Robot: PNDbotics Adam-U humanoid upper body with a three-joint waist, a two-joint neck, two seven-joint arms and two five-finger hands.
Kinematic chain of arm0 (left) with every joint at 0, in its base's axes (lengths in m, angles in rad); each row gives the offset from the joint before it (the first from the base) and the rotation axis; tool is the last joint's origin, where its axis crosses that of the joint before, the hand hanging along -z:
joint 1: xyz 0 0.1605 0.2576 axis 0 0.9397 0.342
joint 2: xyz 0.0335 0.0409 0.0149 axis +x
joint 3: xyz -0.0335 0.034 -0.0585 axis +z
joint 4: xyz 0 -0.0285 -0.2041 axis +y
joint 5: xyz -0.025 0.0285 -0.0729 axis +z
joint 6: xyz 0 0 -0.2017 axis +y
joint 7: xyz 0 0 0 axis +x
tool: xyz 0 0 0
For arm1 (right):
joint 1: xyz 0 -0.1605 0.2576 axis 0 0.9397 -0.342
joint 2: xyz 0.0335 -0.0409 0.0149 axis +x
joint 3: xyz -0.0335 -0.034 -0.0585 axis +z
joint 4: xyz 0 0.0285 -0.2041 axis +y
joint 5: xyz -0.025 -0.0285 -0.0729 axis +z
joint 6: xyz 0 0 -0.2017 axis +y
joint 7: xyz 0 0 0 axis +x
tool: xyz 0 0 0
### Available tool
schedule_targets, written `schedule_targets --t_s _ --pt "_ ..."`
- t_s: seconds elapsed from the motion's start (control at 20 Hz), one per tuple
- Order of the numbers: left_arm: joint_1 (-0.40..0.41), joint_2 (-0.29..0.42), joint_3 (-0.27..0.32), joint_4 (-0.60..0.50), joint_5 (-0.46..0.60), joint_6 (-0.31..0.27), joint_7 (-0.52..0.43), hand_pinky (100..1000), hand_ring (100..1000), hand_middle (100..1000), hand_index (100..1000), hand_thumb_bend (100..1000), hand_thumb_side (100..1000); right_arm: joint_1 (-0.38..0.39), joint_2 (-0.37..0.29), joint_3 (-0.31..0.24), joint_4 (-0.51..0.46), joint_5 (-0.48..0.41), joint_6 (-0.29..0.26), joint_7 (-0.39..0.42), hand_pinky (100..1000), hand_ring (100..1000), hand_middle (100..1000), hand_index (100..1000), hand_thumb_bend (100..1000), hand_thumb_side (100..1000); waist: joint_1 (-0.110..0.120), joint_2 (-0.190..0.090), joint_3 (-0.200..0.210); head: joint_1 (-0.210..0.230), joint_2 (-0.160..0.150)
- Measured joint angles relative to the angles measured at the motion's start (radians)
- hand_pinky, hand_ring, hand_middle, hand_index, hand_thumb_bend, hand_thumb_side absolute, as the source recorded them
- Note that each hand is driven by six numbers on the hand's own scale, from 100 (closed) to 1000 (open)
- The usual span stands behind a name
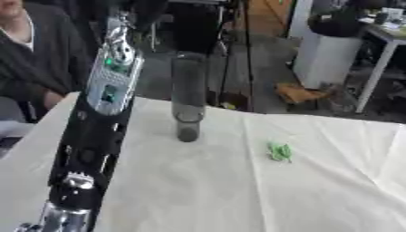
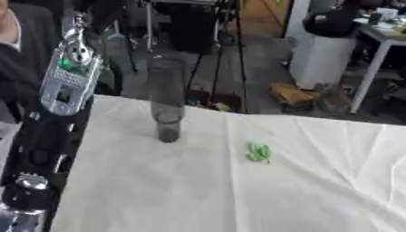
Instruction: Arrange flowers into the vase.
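**Looking down at the vase and one small green bit**

Looking through both eyes, I see nearly the same picture. My left arm [image 1: 99,136] fills the left side of each view. It is long and black, with shiny silver parts and a small green light near the top. It reaches up and away from me. The left eye view shows more of its lower silver joint, while the right eye view cuts that off at the edge. I cannot see my left hand at the end of it, so I cannot tell if its fingers are wide or curled. My right hand shows in neither view.

The vase [image 1: 189,97] stands upright on the table [image 1: 198,195], near the far edge and just beside my arm. It is tall, thin, dark and see-through, like glass.

A small green thing [image 2: 258,152] lies flat to the right of the vase, apart from it. It looks leafy, but I cannot make out more.

The table wears a pale cloth with soft creases. The near half and right side are wide open room.
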Motion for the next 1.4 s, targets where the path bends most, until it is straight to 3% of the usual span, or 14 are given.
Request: schedule_targets --t_s 0.55,0.9,1.4 --pt "-0.038 -0.044 0.047 0.009 0.132 -0.050 0.110 100 100 100 100 100 100 -0.008 0.002 0.006 0.001 0.000 0.000 0.010 764 920 567 670 100 556 0.001 0.003 -0.033 0.011 -0.002" --pt "-0.051 -0.045 0.070 0.112 0.154 -0.065 0.174 100 100 100 100 100 100 -0.015 0.002 0.007 0.006 0.000 -0.001 0.015 764 922 567 670 100 560 0.008 0.008 -0.044 0.015 -0.003" --pt "-0.063 -0.043 0.077 0.212 0.232 -0.147 0.246 100 100 100 100 100 100 -0.015 0.002 0.007 0.006 0.000 -0.002 0.016 764 924 567 670 100 562 0.015 0.018 -0.058 0.018 -0.010"
